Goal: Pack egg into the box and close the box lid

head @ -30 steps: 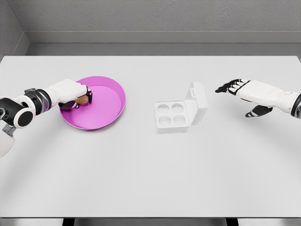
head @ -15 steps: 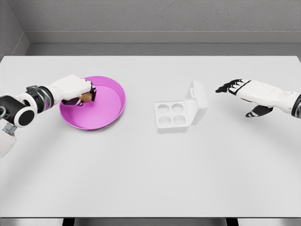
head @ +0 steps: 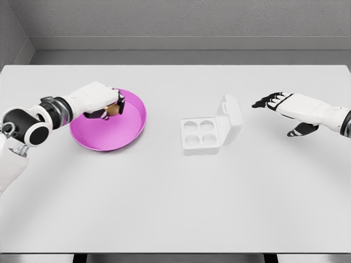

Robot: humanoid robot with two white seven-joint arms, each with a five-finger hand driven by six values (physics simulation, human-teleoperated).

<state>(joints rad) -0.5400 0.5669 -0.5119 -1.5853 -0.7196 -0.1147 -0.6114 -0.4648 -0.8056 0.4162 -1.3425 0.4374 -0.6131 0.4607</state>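
The left robot hand pinches the egg above the plate; a loose grip could drop it short of the box. The right robot hand hovers spread.

One view only — the head camera, set high and looking steeply down. It takes in the whole white table — the back wall at the top.

Left robot hand grips the egg above the pink plate; box lies open.
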